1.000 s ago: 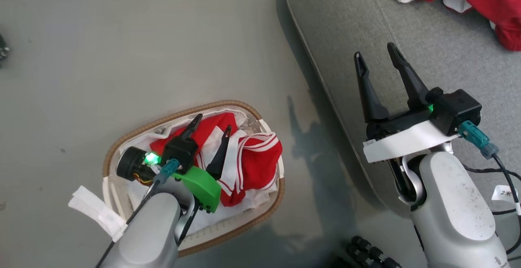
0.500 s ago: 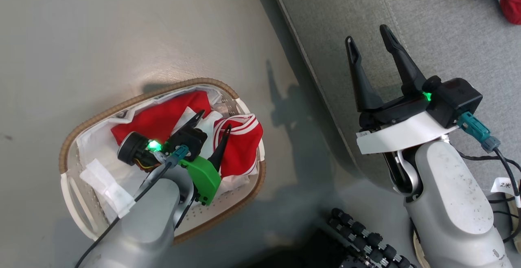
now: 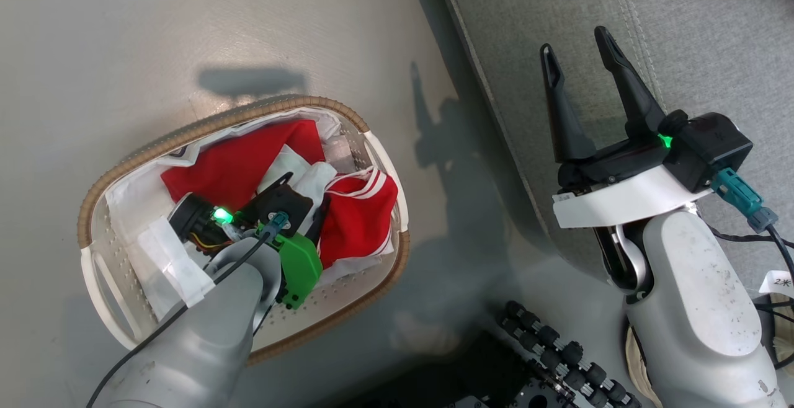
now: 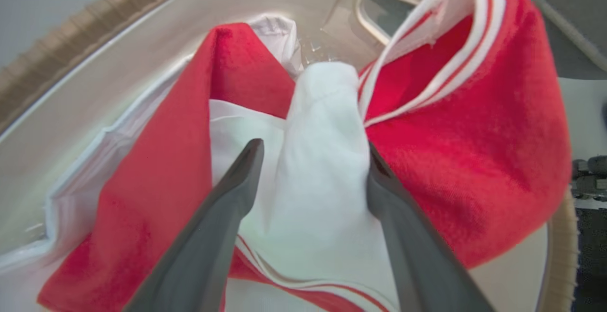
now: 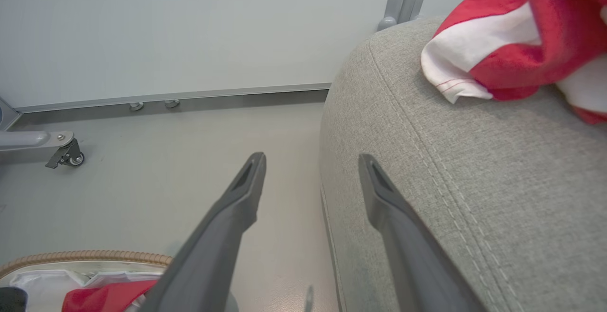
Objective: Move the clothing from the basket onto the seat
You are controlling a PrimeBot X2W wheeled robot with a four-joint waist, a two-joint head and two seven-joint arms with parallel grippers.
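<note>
We find the clothing lying in the basket: red garments with white stripes and white panels, bunched towards its right half over the white liner. In the left wrist view the clothing shows a raised white fold at the middle, with red cloth on both sides and a striped edge draped near the basket's handle.

The left gripper reaches down into the basket. Its jaws stand wide apart, and in its own view the left gripper has that white fold between its two fingers, one on each side, not pinched. A green part sits on its wrist.

The basket stands on the pale grey floor, left of the seat and apart from its rounded edge.

The right gripper hangs over the left edge of the seat, jaws wide and empty. Its own view places the right gripper across that edge, one finger over the floor and one over the grey fabric. Farther along the seat a second garment, red and white, lies on the cushion. Beyond it we see a pale wall and a caster at the far left.

Dark rollers show near us, between the two arms.
</note>
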